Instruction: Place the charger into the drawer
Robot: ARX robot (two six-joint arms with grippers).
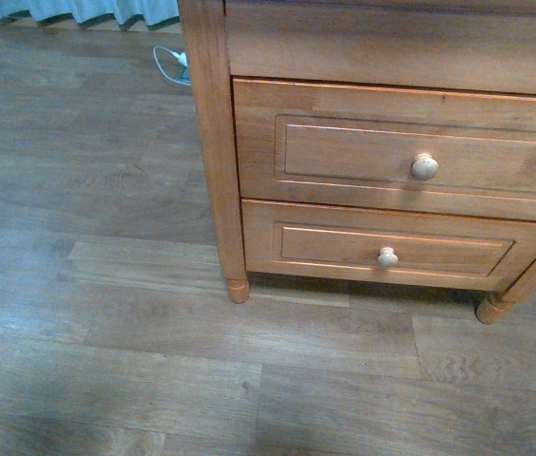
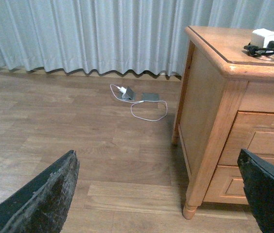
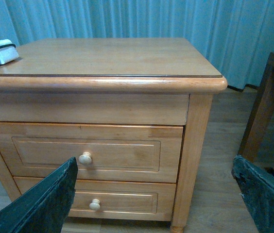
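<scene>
The charger (image 2: 263,38), a small white block with a black cable looped about it, lies on the flat top of the wooden cabinet (image 2: 214,43) near one edge. It is well apart from the left gripper (image 2: 156,151), whose rough black fingers (image 2: 49,194) are spread wide with nothing between them. The right gripper (image 3: 155,158) is likewise spread and empty, also far from the charger (image 3: 1,52). The drawer (image 1: 363,152) is fully closed in the upper right of the front view. It is orange-brown, smooth and lightly glossy, with a recessed rectangular panel and a round pale knob (image 1: 425,166). The shallower lower drawer (image 1: 344,247) sits just under it. The cabinet has a rounded top edge and turned feet, and stands on a grey-brown plank floor (image 1: 106,313). A pleated pale curtain (image 2: 88,34) hangs behind.
</scene>
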